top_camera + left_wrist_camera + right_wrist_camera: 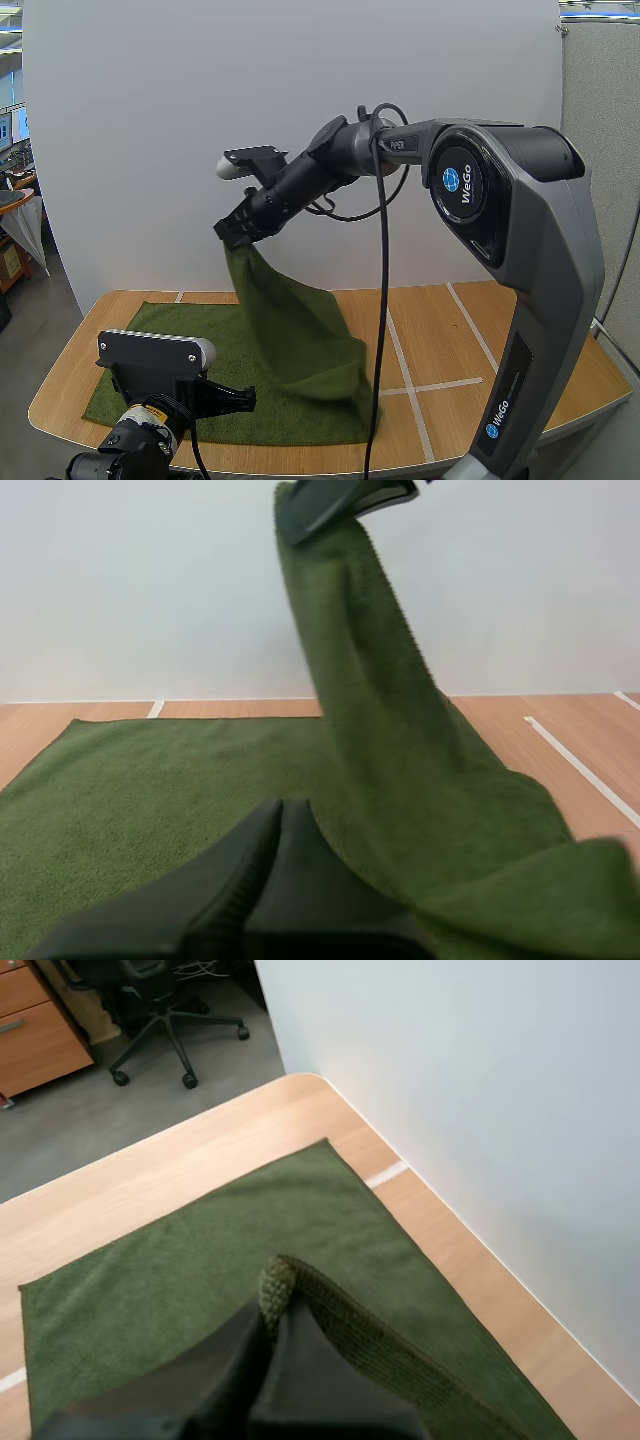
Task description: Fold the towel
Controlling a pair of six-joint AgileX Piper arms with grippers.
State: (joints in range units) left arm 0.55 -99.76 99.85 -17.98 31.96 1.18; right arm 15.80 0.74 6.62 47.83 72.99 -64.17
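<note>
Towel (300, 350), green: I am holding one corner pinched between the right fingers (238, 228), high over the table (450, 340). The rest is sloping down and lying flat across the table's left and middle, long axis running left to right, raised corner pointing up and toward the far side. Left fingers (250, 870): closed together on nothing, hovering low over the towel's near left part. For a clean fold, I judge I should be carrying the corner leftward along that long axis and lowering it squarely onto the matching corner at the left end.
</note>
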